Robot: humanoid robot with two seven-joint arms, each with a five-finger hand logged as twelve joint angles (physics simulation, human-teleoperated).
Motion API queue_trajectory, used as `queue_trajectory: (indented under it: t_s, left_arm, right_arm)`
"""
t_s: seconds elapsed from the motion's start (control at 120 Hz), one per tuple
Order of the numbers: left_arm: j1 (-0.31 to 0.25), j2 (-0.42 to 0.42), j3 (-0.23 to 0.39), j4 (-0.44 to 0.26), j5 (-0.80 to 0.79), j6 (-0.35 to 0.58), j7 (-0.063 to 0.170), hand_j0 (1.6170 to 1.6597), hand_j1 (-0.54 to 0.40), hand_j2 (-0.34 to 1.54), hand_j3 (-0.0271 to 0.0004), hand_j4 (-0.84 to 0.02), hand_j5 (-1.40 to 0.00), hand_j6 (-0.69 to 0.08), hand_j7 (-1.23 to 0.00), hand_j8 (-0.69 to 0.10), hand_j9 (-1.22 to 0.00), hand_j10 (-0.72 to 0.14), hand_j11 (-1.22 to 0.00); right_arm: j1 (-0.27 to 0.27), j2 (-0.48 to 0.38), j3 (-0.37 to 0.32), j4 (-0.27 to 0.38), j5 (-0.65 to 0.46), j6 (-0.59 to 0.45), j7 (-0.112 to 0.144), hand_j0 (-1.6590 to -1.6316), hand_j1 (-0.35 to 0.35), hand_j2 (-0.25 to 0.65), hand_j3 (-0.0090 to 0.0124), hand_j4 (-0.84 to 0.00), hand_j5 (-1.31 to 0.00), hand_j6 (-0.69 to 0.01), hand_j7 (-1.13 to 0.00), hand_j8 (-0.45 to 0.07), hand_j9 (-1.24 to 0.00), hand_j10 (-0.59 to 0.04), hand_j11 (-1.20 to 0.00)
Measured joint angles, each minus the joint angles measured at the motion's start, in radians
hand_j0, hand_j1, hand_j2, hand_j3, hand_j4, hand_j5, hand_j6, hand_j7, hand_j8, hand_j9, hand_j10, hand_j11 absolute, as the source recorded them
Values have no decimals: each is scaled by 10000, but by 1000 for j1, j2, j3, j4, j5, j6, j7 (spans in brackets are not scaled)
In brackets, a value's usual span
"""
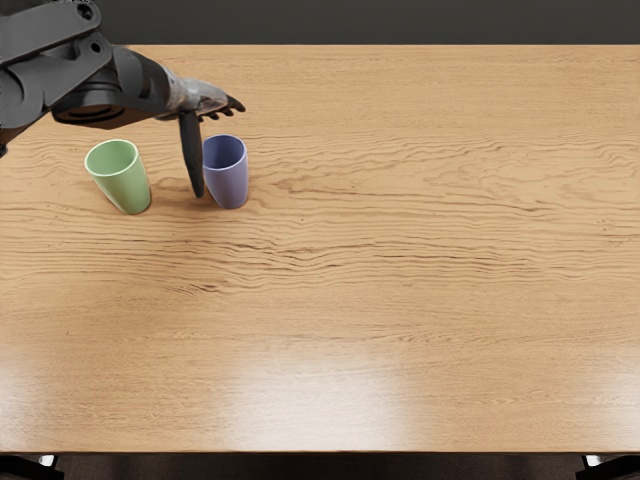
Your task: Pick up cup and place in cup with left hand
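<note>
As the desk point(320, 330) is shared by a green cup point(126, 184) and a purple cup point(230, 184), the left robot hand point(203, 98) is poised at the purple one's far side, fingers apart, thumb beside it; a grasp is apparently being lined up, closure needed next.

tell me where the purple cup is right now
In the head view, the purple cup stands on the table's upper left part, right of the green cup, with the robot hand close by.

Bright, even light leaves soft white glare along the near side of the crisply rendered desk point(420, 320).
</note>
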Motion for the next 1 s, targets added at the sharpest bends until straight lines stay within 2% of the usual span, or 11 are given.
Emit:
queue_trajectory:
  t_s: [0.067,0.433,0.925,1.0]
  left_arm:
    - [0,-38,2,30,0,1,0,16581,3491,6,0,-25,-4,-34,-2,-30,-1,-20,0]
    - [0,-125,15,193,23,2,-7,16581,3452,13,0,-57,-49,-65,-48,-62,-47,-53,-46]
    - [36,-175,37,253,30,4,-11,16581,3337,32,0,-151,-175,-159,-174,-157,-173,-148,-172]
    - [37,-178,51,255,48,28,-11,16581,3231,51,0,-239,-290,-247,-288,-244,-288,-236,-287]
  right_arm:
    - [0,0,0,0,0,0,0,-16581,-3202,-50,0,-238,-311,-237,-311,-238,-311,-238,-311]
    - [0,0,0,0,0,0,0,-16581,-3202,-50,0,-238,-311,-237,-311,-238,-311,-238,-311]
    - [0,0,0,1,0,0,0,-16581,-3202,-50,0,-238,-311,-237,-311,-238,-311,-238,-311]
    - [0,0,0,1,0,0,0,-16581,-3202,-50,0,-238,-311,-237,-311,-238,-311,-238,-311]
